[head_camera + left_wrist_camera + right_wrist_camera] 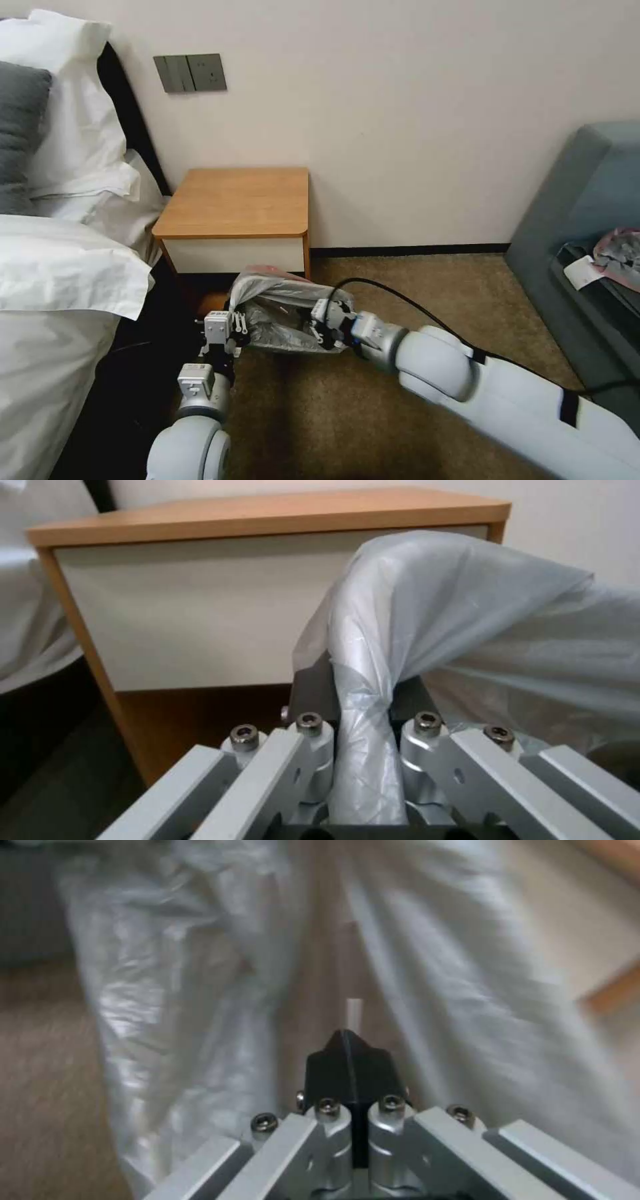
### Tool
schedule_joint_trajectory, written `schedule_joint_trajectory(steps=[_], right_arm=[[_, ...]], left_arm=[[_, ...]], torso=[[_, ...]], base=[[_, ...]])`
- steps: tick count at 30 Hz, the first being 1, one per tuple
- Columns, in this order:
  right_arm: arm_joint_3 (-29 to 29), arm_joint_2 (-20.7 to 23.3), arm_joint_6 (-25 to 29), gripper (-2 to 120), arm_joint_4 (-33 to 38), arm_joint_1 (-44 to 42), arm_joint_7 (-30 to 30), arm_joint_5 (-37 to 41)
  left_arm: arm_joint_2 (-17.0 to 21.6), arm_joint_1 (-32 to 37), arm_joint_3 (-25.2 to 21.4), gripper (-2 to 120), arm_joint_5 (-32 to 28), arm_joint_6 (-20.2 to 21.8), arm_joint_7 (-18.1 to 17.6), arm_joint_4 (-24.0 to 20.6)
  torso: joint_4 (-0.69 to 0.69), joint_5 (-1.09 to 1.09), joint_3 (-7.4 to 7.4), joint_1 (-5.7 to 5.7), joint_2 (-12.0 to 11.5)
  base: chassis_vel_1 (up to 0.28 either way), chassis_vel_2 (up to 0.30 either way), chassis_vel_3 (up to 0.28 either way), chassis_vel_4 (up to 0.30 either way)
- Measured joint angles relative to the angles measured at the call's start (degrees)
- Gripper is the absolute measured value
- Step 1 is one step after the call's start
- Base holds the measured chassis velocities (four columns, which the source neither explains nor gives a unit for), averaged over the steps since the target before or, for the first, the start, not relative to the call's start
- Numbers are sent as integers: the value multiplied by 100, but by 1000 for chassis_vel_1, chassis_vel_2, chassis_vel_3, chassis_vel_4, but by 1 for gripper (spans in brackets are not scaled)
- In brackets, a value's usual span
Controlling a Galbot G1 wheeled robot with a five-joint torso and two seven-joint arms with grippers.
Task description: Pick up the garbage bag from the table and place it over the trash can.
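The garbage bag (283, 310) is a wrinkly translucent grey sheet with a pink-red edge. It hangs from my left gripper, open around my right one, low over the carpet in front of the table (233, 200). My left gripper (235, 325) is shut on the bag's left side. In the left wrist view a bunched fold of the bag (427, 610) runs between the closed fingers of that gripper (360, 695), with the table's white drawer front (200, 615) just behind. My right gripper (315, 328) is shut on nothing inside the bag's opening. Its black tips (350, 1050) are pressed together. The trash can is hidden.
A bed with white pillows (60, 267) fills the left side, close to my left arm. A grey sofa (587, 220) stands at the right, with a small grey-and-pink bundle and a white paper slip (617, 257) on it. Brown carpet (433, 293) lies between them.
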State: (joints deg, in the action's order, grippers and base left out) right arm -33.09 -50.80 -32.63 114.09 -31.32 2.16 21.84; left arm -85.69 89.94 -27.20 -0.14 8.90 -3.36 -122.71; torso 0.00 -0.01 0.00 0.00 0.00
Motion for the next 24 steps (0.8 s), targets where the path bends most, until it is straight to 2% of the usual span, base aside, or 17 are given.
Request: schedule_joint_trajectory(steps=[4, 5, 7, 9, 10, 13, 24], right_arm=[[-378, -108, -122, 0, -177, 349, -3, 76], [-718, -298, -267, 0, -452, 830, 13, 151], [-825, -376, -348, 0, -544, 994, 18, 183], [-1218, -601, -595, 0, -830, 1518, 42, 262], [-1218, -601, -595, 0, -830, 1518, 42, 262], [-1813, -863, -640, 0, -1304, 2084, 175, 330], [-2128, -1337, -608, 0, -2111, 2200, 321, 180]], left_arm=[[26, -21, 5, 8, 63, 3, 12, 0], [30, -17, 38, 8, 209, 3, 24, 0], [31, 4, 65, 8, 260, -1, 27, -5], [42, 94, 154, 8, 407, -31, 37, -24], [42, 94, 154, 8, 407, -31, 37, -24], [34, 187, 261, 8, 556, -105, 41, -70], [-38, 204, 264, 8, 791, -132, 76, -343]], torso=[[0, 0, 0, 0, 0], [0, 0, 0, 0, 0], [0, 0, 0, 0, 0], [2, 0, 0, 0, 0], [2, 0, 0, 0, 0], [1, -1, 0, 0, 0], [0, 0, 0, 0, 0]], base=[[0, 0, 0, 0], [0, 0, 0, 0], [0, 0, 0, 0], [0, 0, 0, 0], [0, 0, 0, 0], [0, 0, 0, 0], [0, 0, 0, 0]])
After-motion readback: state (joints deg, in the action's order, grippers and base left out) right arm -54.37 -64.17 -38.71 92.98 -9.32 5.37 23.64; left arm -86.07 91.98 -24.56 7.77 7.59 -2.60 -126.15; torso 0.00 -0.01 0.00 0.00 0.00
